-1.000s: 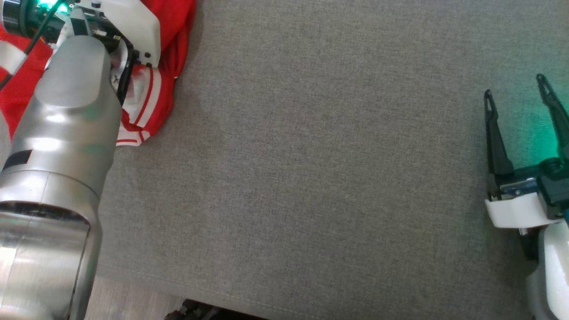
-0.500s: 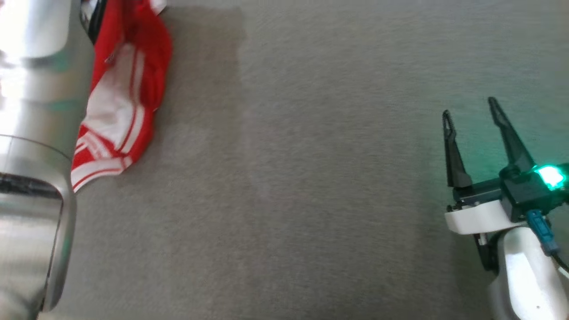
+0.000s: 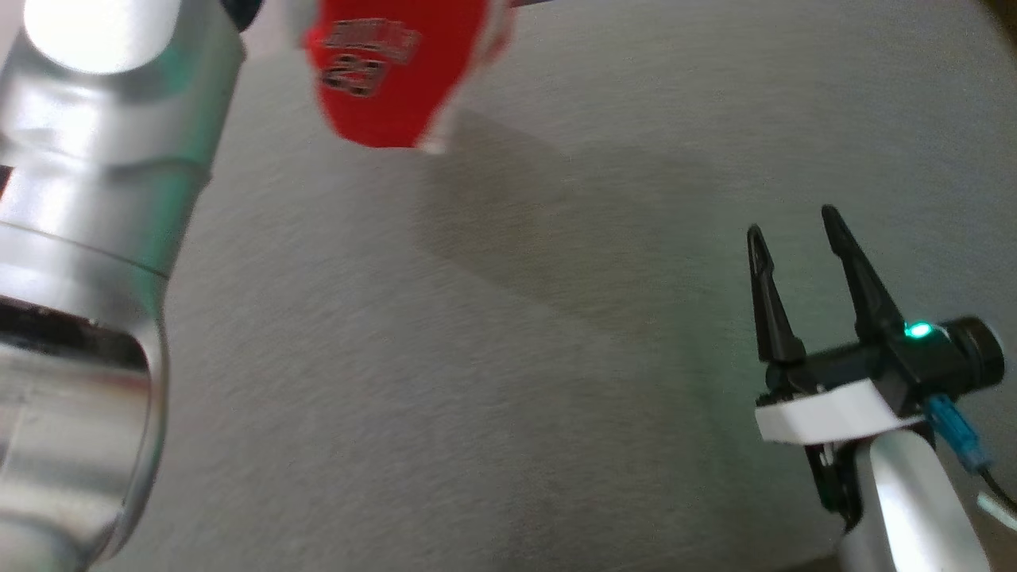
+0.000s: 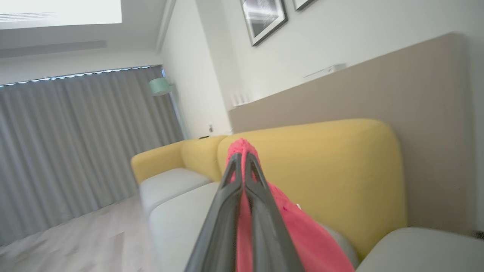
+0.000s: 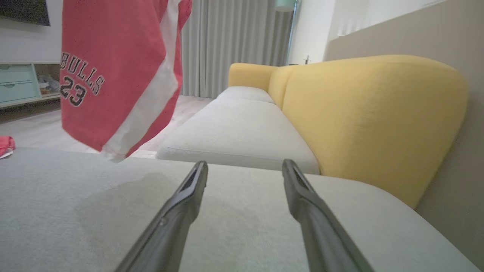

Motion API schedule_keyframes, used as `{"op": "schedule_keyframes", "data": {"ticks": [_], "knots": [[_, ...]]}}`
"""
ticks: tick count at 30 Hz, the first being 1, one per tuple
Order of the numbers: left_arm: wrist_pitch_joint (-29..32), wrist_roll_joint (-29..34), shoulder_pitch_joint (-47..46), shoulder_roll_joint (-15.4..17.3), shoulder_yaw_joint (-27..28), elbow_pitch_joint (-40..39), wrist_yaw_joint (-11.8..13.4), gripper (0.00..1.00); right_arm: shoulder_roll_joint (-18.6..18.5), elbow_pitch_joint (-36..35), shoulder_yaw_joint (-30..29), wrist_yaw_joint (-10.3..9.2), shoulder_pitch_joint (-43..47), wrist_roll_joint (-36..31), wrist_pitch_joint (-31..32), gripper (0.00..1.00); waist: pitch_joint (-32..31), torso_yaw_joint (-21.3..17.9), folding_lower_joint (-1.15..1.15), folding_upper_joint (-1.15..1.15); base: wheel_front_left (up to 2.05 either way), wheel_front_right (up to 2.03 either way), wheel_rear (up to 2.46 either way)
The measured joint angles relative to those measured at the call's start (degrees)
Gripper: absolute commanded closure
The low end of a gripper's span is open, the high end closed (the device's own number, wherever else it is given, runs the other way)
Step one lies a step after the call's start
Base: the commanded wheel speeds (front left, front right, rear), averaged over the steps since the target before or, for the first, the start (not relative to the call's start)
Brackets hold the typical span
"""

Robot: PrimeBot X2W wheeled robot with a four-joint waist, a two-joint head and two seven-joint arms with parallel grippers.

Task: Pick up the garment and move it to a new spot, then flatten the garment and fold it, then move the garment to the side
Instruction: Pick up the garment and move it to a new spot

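The garment [image 3: 389,79] is a red piece with white trim and a "BULLS 23" print. It hangs in the air above the grey seat cushion [image 3: 508,381] and casts a shadow on it. In the left wrist view my left gripper [image 4: 242,155] is shut on a bunched red fold of the garment [image 4: 291,230], and the rest drapes down below the fingers. My silver left forearm [image 3: 95,238] fills the left side of the head view. My right gripper [image 3: 793,224] stands open and empty low over the cushion to the right. From the right wrist view the garment [image 5: 113,68] hangs ahead and to the left of my right gripper [image 5: 245,163].
A yellow sofa backrest [image 5: 359,113] runs along the cushion's far side, with another pale seat cushion [image 5: 242,132] beyond. A small red cloth [image 5: 5,145] lies at the cushion's far left edge. Grey curtains [image 5: 227,45] and teal drawers [image 5: 19,83] stand across the wooden floor.
The garment has come up off the cushion and now hangs from my shut left gripper. The head camera has shifted. My right gripper has stayed open.
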Motion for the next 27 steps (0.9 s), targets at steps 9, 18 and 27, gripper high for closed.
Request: {"op": "schedule_keyframes", "data": {"ticks": [9,18,27], "knots": [[0.13,-9.71,2.58,-2.58,-5.13,-7.84,0.00,1.00,0.10,-0.81,-0.67,0.00,2.36,2.49,0.00,0.00,-2.93,-10.16,-0.01,0.00,0.00,0.00,0.00],[-6.69,-15.14,25.55,-2.80,-11.32,-6.22,0.00,1.00,0.31,-1.47,-1.38,0.00,2.18,3.89,-0.01,0.00,-0.31,-7.67,0.02,0.00,0.00,0.00,0.00],[-8.66,-19.15,49.37,-1.03,-9.14,-10.77,0.01,1.00,0.44,-1.09,-3.01,0.00,2.67,1.78,-0.01,0.00,1.22,0.22,0.01,0.00,0.00,0.00,0.00]]}}
